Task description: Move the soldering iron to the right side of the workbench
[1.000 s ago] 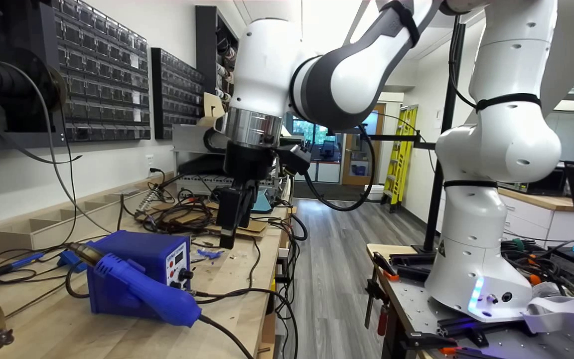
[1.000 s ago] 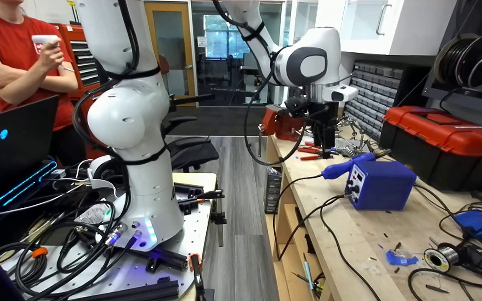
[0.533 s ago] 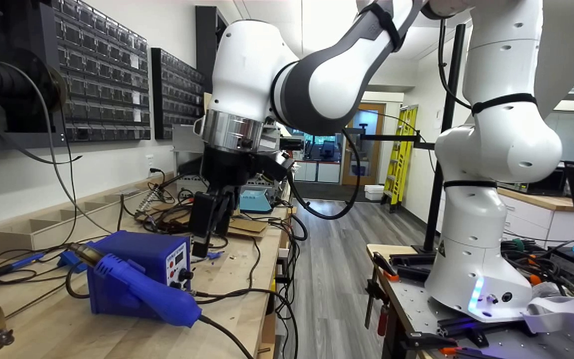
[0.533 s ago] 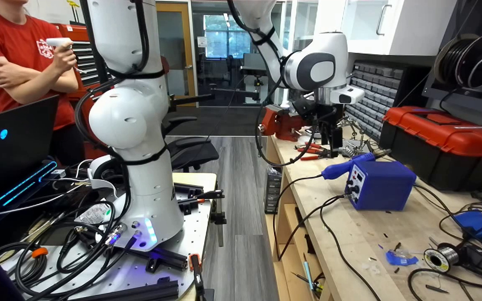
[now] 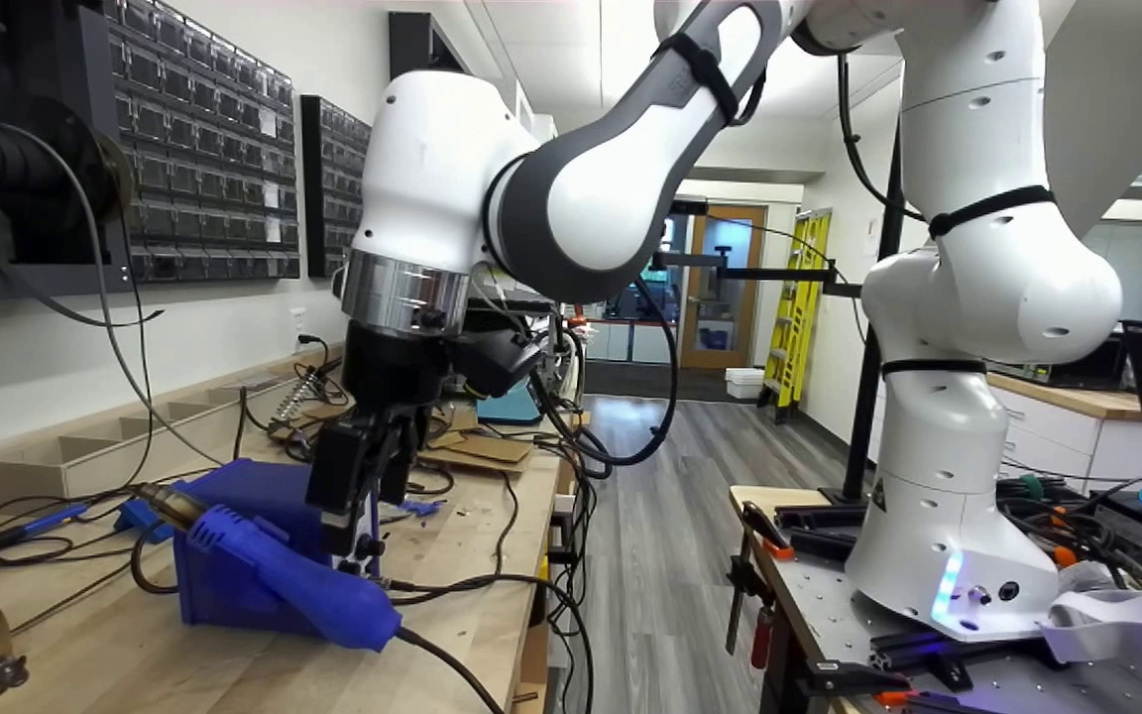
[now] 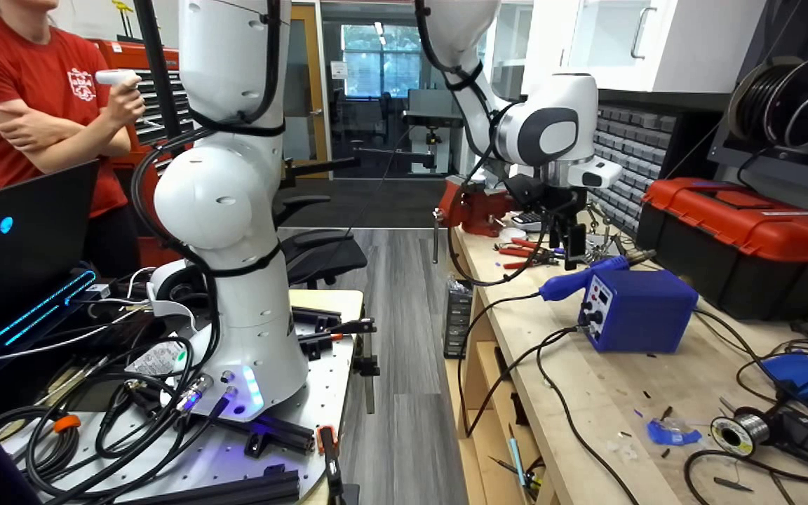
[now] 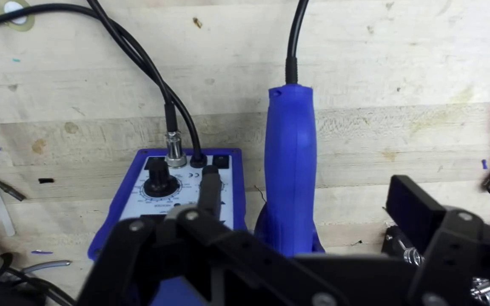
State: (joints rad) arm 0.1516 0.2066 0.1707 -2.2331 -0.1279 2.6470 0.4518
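The soldering iron (image 7: pixel 291 170), a blue wand, slants along one side of the blue soldering station (image 6: pixel 646 308). Its metal nozzle (image 5: pixel 172 506) is the raised end; from the low end comes a dark cord (image 7: pixel 294 40), which in an exterior view drops past the edge of the workbench (image 6: pixel 621 393). The station stands upright on the light wood, a metal connector (image 7: pixel 175 149) seated in its front panel (image 7: pixel 134 204).

The gripper (image 7: pixel 306 182) is poised over wand and station, its fingers (image 7: pixel 415 210) spread wide. In the wrist view one finger crosses the panel; the other stands beyond the wand, bare wood showing between the two. The fingertips are well above the workbench top. The white robot arm (image 5: pixel 437 164) bearing them rises from a metal-topped table (image 6: pixel 327 382) facing the workbench.

Wider surroundings, from where I stand: red-handled pliers (image 6: pixel 516 266) lie on the wood near the wand, a red vise (image 6: pixel 470 210) farther along. A black toolbox with a red lid (image 6: pixel 726 273) sits near the station; a spool of solder (image 6: pixel 751 426) lies toward the station's opposite side. In an exterior view small-drawer cabinets (image 5: pixel 204 149) hang above the workbench. Beyond the table a person in a red shirt (image 6: pixel 39 105) stands with arms folded, holding a white device (image 6: pixel 116 77).
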